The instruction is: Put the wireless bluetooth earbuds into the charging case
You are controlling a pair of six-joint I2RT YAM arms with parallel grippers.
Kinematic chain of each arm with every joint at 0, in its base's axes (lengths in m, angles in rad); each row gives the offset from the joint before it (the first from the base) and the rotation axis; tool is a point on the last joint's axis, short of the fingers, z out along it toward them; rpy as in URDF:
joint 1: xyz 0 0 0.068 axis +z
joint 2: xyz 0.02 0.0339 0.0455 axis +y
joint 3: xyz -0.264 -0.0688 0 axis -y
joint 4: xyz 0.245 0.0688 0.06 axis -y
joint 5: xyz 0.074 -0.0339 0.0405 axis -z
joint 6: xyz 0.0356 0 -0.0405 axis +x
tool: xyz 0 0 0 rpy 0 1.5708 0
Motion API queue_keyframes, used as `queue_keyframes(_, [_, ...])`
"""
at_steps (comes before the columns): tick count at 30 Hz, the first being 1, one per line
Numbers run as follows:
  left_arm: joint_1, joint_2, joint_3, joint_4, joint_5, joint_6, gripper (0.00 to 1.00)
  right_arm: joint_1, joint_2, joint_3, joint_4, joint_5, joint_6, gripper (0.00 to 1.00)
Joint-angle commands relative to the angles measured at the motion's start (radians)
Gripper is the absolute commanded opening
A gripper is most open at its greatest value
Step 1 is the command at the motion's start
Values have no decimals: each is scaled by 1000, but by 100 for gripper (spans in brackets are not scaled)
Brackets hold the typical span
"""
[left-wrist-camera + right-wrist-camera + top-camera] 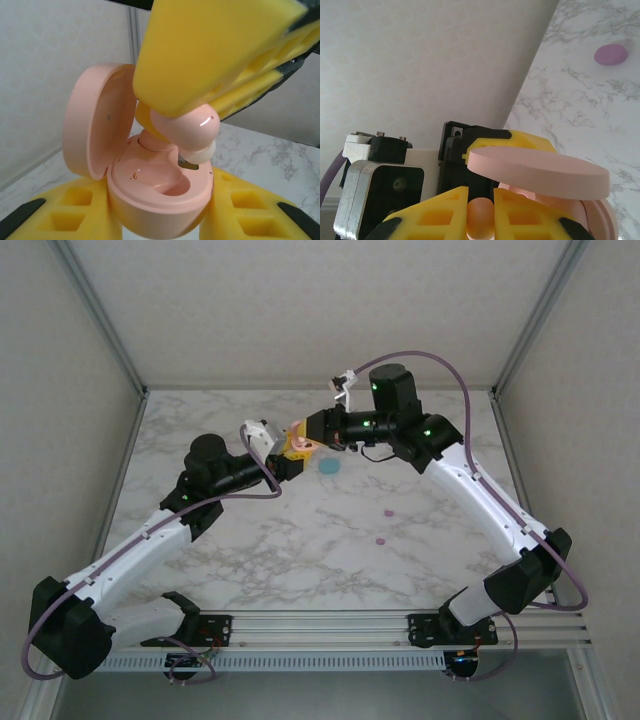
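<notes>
Aluminium rail (320, 625), veined marble tabletop (300, 550), two pink earbuds (388, 512), pale patterned walls (300, 300)

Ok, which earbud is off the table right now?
The peach earbud, pinched in the right hand over the open peach case. The two pink earbuds lie loose on the marble table.

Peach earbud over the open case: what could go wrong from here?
1. The earbud, pinched by the right gripper, sits tilted over the case well; pressing could jam or eject it.
2. The lid stands beside the right pads; a nudge may twist the case in the left gripper.
</notes>
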Motion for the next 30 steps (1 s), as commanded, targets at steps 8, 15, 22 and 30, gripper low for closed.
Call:
queue_keyframes(8, [-12,11,19,40,-4,-25,20,26,12,12,1,78,-23,16])
queue_keyframes(15, [-13,8,18,52,-21,-45,20,40,16,18,-33,115,-41,17])
queue_keyframes(22, [-13,10,20,59,-19,-49,20,57,26,18,-36,131,-46,17])
queue_keyframes(30, [-15,0,16,57,-13,-47,20,59,33,24,-72,201,-62,19])
